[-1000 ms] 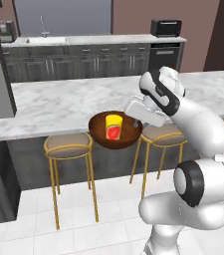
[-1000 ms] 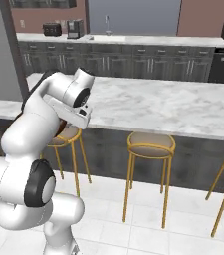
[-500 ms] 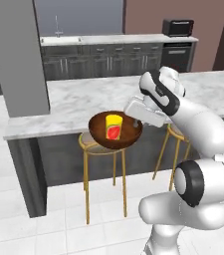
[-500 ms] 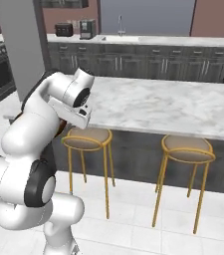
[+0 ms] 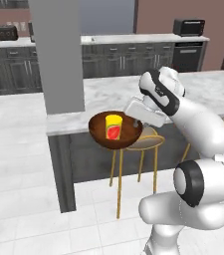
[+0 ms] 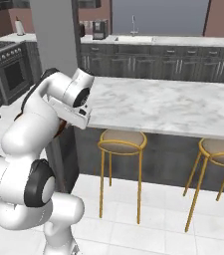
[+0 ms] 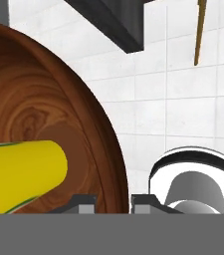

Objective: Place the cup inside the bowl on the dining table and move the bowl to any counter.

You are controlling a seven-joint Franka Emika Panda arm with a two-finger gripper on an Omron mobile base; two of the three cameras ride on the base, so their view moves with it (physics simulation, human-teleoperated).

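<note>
The pincer (image 7: 112,200) is narrowed onto the rim of the bowl (image 5: 115,131), one tip inside the wall and one outside, as the hand view shows — so the bowl is held. It hangs in the air, clear of the bench (image 5: 193,92), just off that island's near left corner and above the floor beside a stool (image 5: 142,144). The cup (image 5: 113,126) stands upright inside the bowl, near its middle; in the hand view it shows as a yellow cylinder (image 7: 21,174) lying across the wooden bottom, which is only the tilt of the camera.

What has changed over the last second is the whole scene, not the load. The island has slid to the right in the left base view, a grey pillar (image 5: 56,55) has come forward at the left, and the stools have shifted — the base is driving or turning, and the cameras go with it. Arm, bowl and cup keep the same place against the robot, and the grip has not altered.

For the task this reads well: the first half looks done, with cup in bowl, and the carry is under way. The wall counter (image 5: 133,39) with its dark cabinets is well apart, behind the island. A rim grip on a wide bowl leaves it free to tip, so the drive wants smoothness, lest the cup topple.
</note>
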